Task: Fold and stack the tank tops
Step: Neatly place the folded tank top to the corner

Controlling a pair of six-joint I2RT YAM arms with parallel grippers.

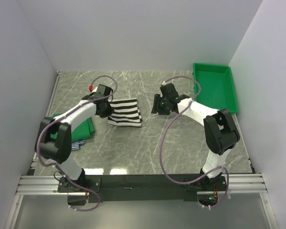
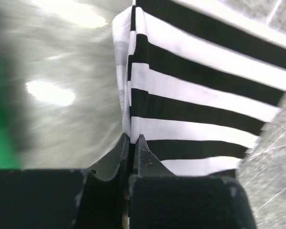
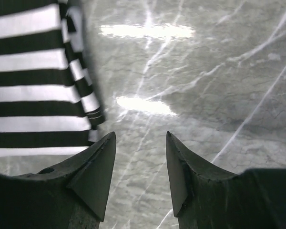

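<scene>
Pinching the striped tank top [image 2: 195, 95] by its edge, the left hand [image 2: 132, 138] is closed; the right hand [image 3: 139, 143] gapes open above the desk [image 3: 205, 86].

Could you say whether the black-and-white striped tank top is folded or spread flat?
Folded: the black-and-white striped tank top forms a compact rectangle with layered edges.

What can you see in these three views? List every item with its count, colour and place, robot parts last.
striped tank top: one, black and white, table middle
green tank top: one, green, left side
striped cloth: one, blue and white, beside the green tank top
bin: one, green, back right
table: one, grey marbled
left fingers: two, black, shut on the striped tank top
right fingers: two, black, open, above bare table
</scene>
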